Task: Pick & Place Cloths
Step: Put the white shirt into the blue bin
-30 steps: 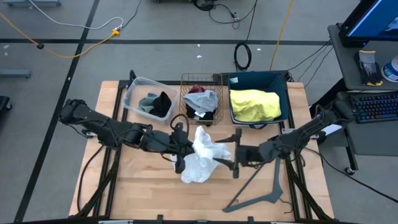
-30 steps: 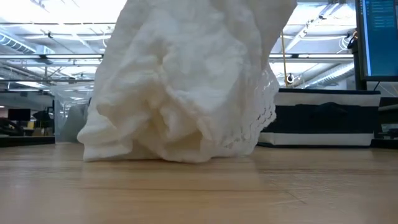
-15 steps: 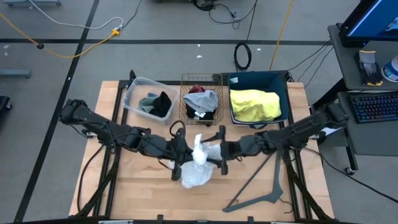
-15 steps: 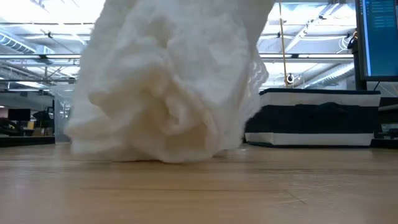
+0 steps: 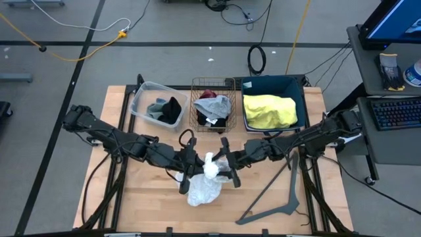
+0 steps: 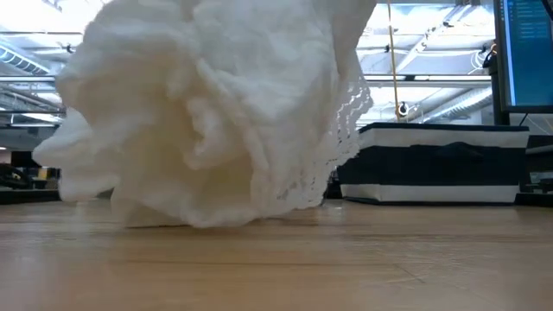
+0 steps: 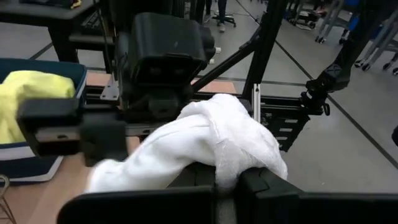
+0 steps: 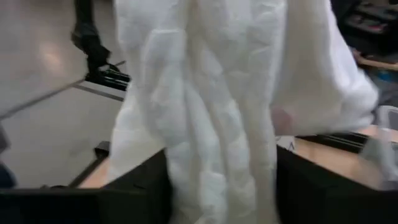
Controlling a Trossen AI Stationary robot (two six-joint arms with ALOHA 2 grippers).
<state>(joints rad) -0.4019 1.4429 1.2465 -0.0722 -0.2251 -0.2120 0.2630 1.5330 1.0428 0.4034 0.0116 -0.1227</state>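
A white lace-edged cloth (image 5: 204,184) hangs bunched between my two grippers at the table's middle, and it fills the low view (image 6: 216,112). My left gripper (image 5: 192,170) is shut on it from the left, and my right gripper (image 5: 223,166) is closing on it from the right, close beside the left. Its lower heap (image 5: 201,193) rests on the table. Other cloths lie in containers at the far edge: grey and black (image 5: 166,109), maroon and light grey (image 5: 214,104), yellow (image 5: 270,110). My left gripper pinches an upper fold of the white cloth (image 7: 239,158) between its two fingers, coming level from the table's left. The cloth humps up over the fingers and runs on toward the other gripper; its lower part lies on the table. My right gripper has a gathered bundle of the white cloth (image 8: 217,155) between its fingers (image 8: 146,186), coming level from the table's right. Several folds run through the gap. The cloth hangs below, with its bottom on the table.
A clear bin (image 5: 141,99), a wire basket (image 5: 196,92) and a blue bin (image 5: 299,99) stand in a row at the far edge. A grey angular hanger (image 5: 288,209) lies near the right front. Bare wood (image 5: 145,197) shows at the left front.
My right gripper has moved toward the table's left, closing the distance to my left gripper, which has shifted slightly toward the front. The white cloth, spread wider between them before, has bunched into a tighter heap, and its lower part has slid left along the table.
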